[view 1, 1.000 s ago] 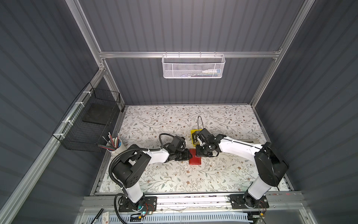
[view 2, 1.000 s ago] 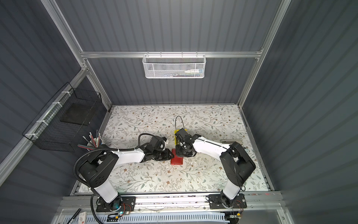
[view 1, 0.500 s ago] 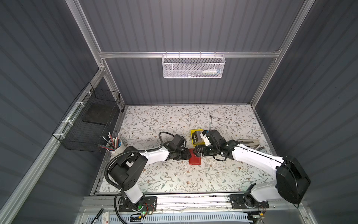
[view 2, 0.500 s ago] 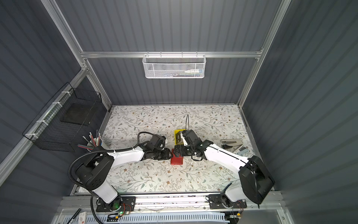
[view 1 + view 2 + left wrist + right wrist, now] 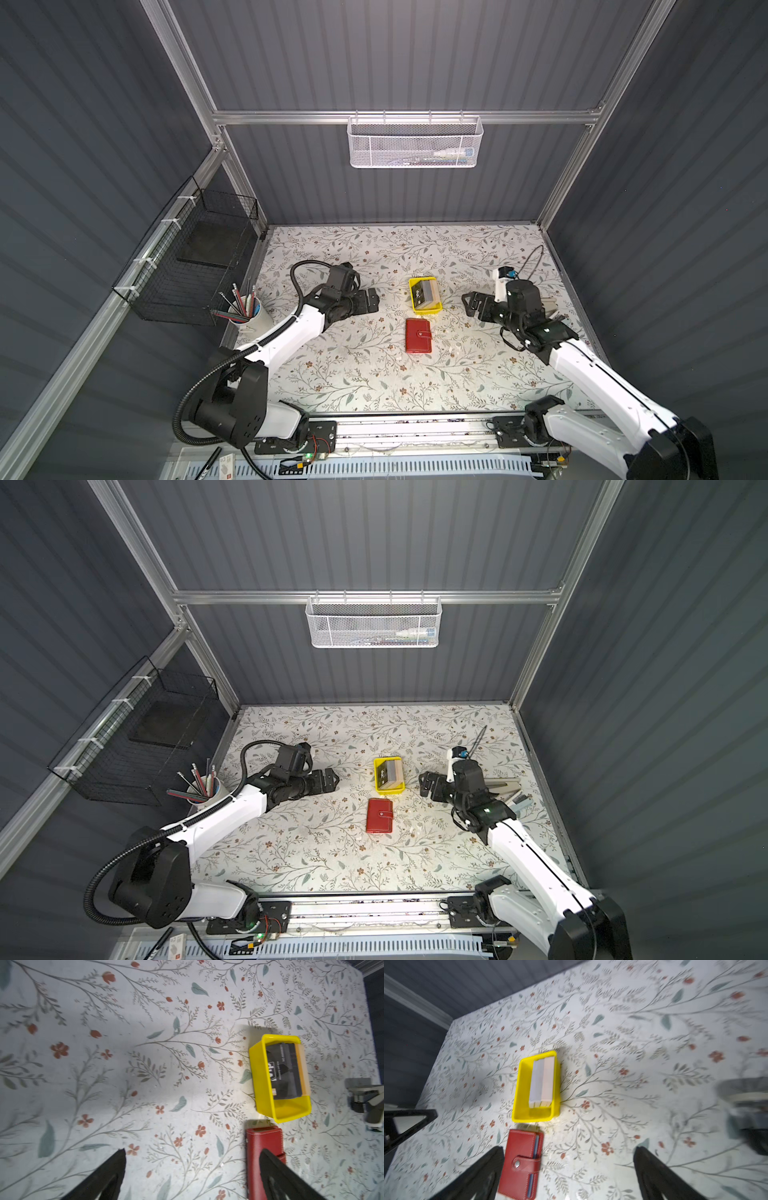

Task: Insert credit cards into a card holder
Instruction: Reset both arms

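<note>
Both end effectors (image 5: 372, 301) (image 5: 468, 305) open, withdrawn from card holder (image 5: 418, 336).

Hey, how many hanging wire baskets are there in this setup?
2. A white mesh basket hangs from the rail at the back. A black wire basket hangs on the side wall, next to the pencil cup. No others show, though the views may not cover every wall.

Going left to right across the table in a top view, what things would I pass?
Pencil cup → left gripper → yellow tray → right gripper
</note>
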Robot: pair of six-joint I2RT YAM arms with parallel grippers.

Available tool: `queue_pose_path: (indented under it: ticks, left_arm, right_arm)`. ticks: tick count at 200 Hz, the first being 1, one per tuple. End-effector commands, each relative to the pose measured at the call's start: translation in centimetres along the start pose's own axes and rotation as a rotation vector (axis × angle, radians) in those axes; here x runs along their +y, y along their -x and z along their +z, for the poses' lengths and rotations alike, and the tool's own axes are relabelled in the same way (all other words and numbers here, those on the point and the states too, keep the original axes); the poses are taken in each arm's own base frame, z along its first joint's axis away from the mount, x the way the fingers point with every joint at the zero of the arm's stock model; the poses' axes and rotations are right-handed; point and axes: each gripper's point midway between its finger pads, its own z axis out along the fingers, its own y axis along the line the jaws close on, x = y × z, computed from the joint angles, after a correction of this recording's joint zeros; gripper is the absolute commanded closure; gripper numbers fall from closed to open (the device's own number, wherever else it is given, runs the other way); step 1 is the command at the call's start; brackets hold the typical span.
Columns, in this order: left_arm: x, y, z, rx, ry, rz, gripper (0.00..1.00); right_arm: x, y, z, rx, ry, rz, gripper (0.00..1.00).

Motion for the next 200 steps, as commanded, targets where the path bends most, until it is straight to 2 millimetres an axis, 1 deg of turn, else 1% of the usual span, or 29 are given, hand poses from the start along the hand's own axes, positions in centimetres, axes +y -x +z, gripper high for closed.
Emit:
queue_pose_path:
  ticks: [1,13,20,29,46,51,66,83,92,96,100,107,124,141,147,156,163,168,177,195,200]
  left_arm:
    - [4.3,1.3,-0.6,-0.05,0.139,0.095,0.0]
    - [6.3,2.5,-1.1,-0.108,0.201,0.105,0.0]
    - [7.8,3.2,-1.5,-0.149,0.255,0.099,0.0]
    - [9.0,4.1,-1.9,-0.199,0.282,0.106,0.0]
    - [12.1,5.4,-3.3,-0.308,0.437,0.106,0.0]
    - [13.1,5.5,-3.6,-0.335,0.485,0.117,0.0]
    - [15.1,5.5,-4.0,-0.405,0.565,0.147,0.0]
    - [16.6,5.0,-4.1,-0.442,0.616,0.141,0.0]
    - [17.5,4.9,-4.6,-0.49,0.667,0.104,0.0]
    - [17.6,5.0,-4.6,-0.515,0.665,0.096,0.0]
    - [17.7,4.9,-4.5,-0.531,0.659,0.102,0.0]
    - [17.6,4.9,-4.2,-0.555,0.639,0.117,0.0]
    - [17.1,5.1,-2.8,-0.56,0.582,0.157,0.0]
    - [16.8,5.4,-1.5,-0.568,0.554,0.195,0.0]
    - [16.9,5.2,-1.0,-0.573,0.546,0.199,0.0]
    - [17.1,5.6,-0.5,-0.597,0.533,0.2,0.0]
    - [17.0,5.6,0.0,-0.576,0.523,0.203,0.0]
    - [17.1,5.9,0.0,-0.588,0.511,0.196,0.0]
    - [17.5,5.9,0.4,-0.594,0.502,0.189,0.0]
    - [19.2,5.5,1.4,-0.584,0.483,0.13,0.0]
    - [19.5,5.4,1.6,-0.581,0.476,0.112,0.0]
  right_arm:
    - [-4.3,2.3,-0.6,-0.166,-0.166,-0.071,0.01]
    - [-6.0,3.2,-0.7,-0.214,-0.202,-0.097,0.01]
    - [-7.0,3.7,-0.9,-0.228,-0.227,-0.088,0.01]
    - [-8.3,4.1,-0.9,-0.23,-0.259,-0.072,0.01]
    - [-10.9,4.5,-0.7,-0.25,-0.335,-0.083,0.01]
    - [-11.3,4.7,-0.6,-0.266,-0.342,-0.092,0.01]
    - [-12.5,4.9,0.1,-0.287,-0.35,-0.12,0.01]
    - [-13.3,5.1,0.8,-0.298,-0.347,-0.143,0.01]
    - [-13.6,5.2,1.1,-0.318,-0.344,-0.146,0.01]
    - [-13.6,5.5,1.0,-0.337,-0.338,-0.147,0.01]
    - [-14.1,4.8,1.7,-0.318,-0.342,-0.142,0.01]
    - [-14.3,4.8,2.1,-0.33,-0.334,-0.142,0.01]
    - [-14.5,4.6,3.0,-0.347,-0.319,-0.156,0.01]
    - [-14.0,5.1,3.3,-0.365,-0.292,-0.18,0.01]
    - [-13.8,5.5,3.2,-0.393,-0.285,-0.189,0.01]
    - [-14.1,5.6,3.4,-0.409,-0.287,-0.179,0.01]
    - [-13.9,5.3,3.9,-0.4,-0.272,-0.188,0.01]
    - [-13.8,5.1,4.3,-0.393,-0.259,-0.195,0.01]
    - [-13.8,4.8,4.7,-0.393,-0.249,-0.203,0.01]
    - [-14.4,4.0,5.0,-0.411,-0.259,-0.195,0.01]
    - [-14.3,4.3,4.9,-0.429,-0.256,-0.198,0.01]
